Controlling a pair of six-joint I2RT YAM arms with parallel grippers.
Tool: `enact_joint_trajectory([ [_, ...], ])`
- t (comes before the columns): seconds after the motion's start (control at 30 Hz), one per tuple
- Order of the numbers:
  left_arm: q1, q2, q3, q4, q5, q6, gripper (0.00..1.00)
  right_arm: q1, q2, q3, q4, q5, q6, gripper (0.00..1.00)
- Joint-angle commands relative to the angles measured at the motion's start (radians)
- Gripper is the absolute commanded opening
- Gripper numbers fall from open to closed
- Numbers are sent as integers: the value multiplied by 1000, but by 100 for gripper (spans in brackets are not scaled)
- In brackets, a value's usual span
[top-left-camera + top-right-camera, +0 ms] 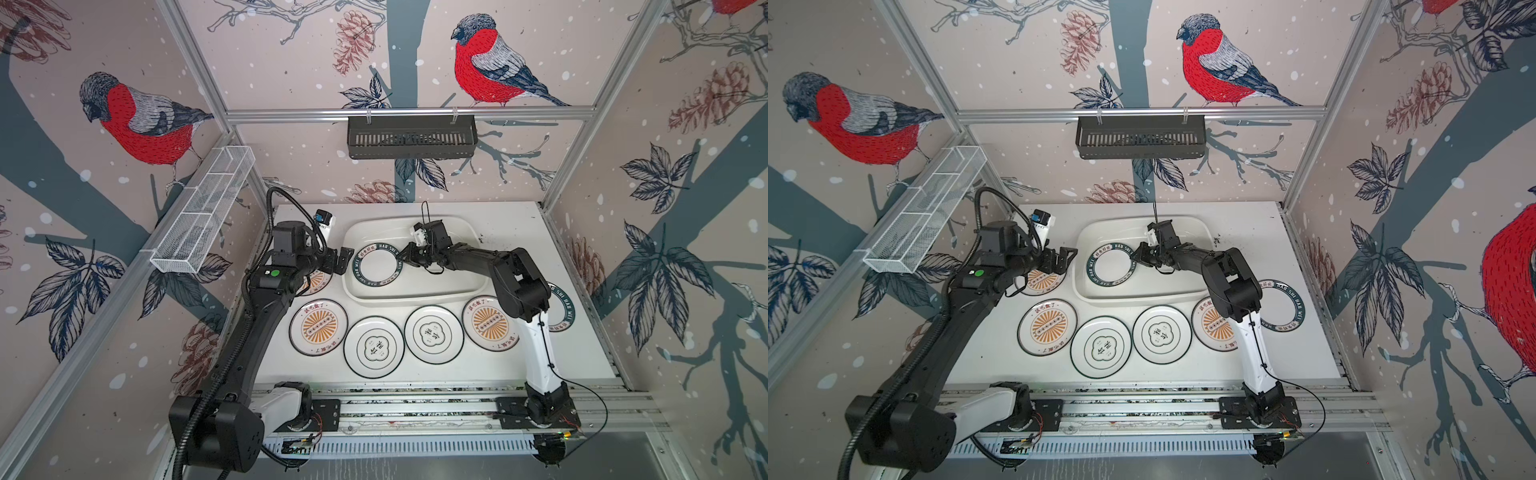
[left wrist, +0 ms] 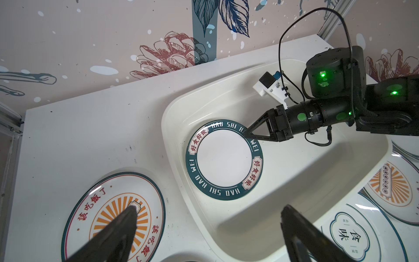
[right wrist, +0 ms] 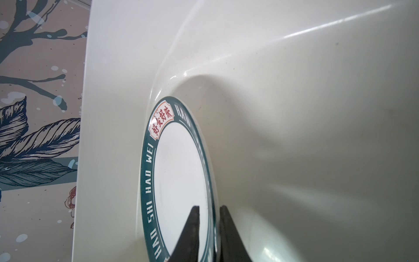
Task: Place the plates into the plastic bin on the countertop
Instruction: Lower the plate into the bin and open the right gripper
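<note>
A glossy cream-white rectangular plastic bin [image 1: 415,293] holds a round white plate with a wide dark teal ring [image 1: 376,264], lettered in white, with red characters on pale panels. A second teal-ringed white plate [image 1: 562,311] lies by the right edge of the flat white desk [image 1: 511,224], which bears small dark specks. The round white plates with orange sunburst centres [image 1: 318,327] carry red characters inside thin dark rims. The round white plates with black quatrefoil emblems [image 1: 374,347] have thin dark rims too. The pinkish-beige wallpaper [image 1: 291,62] shows red-breasted grey birds, navy leaves, russet pine cones and white flecks. On the metal frame rails hang a black slotted basket [image 1: 411,137] and a white wire mesh basket [image 1: 203,208].
</note>
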Motion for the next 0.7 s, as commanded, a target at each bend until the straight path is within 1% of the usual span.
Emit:
enact_joint_trajectory([
  [0.0, 2, -5, 0, 5, 8, 9, 98, 2, 2, 7, 2, 4, -4, 24],
  [0.1, 2, -5, 1, 3, 12, 11, 98, 2, -2, 7, -5, 14, -7, 28],
  [0.3, 2, -8, -2, 5, 14, 9, 98, -1, -35, 21, -66, 81, -44, 36],
  [0.53, 2, -17, -2, 5, 16, 7, 98, -18, -72, 50, -143, 146, -94, 36],
  [0.67, 2, -20, 2, 4, 18, 8, 98, -30, -146, 32, -173, 214, -117, 38],
])
